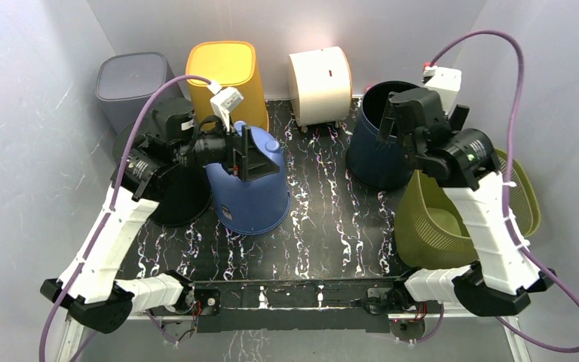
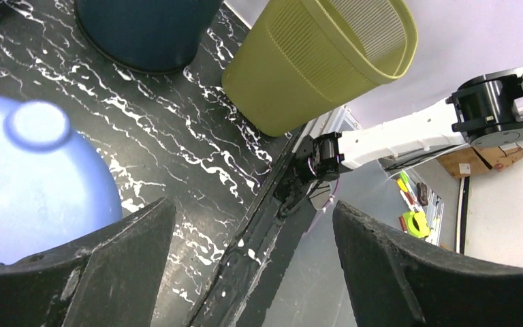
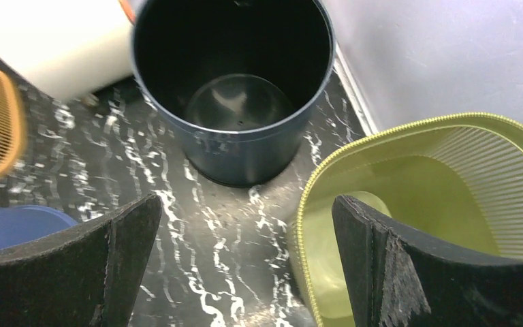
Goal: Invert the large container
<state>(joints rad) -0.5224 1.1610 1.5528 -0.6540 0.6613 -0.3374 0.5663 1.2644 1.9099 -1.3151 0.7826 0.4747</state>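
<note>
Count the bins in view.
7: grey plastic bin back left; orange ribbed bin beside it; cream bin on its side, back centre; navy round bin right of centre; olive ribbed bin far right; blue upturned bin centre-left; black bin, partly hidden, left.

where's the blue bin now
In the top view, the blue bin stands left of centre, right of the black bin and in front of the orange basket.

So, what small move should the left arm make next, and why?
Probably raise the left gripper up and away from the blue bin. The bin seems to stand on its rim with its base upward, and the jaws are open and hold nothing. So I think the large olive bin still has to be turned upside down.
</note>
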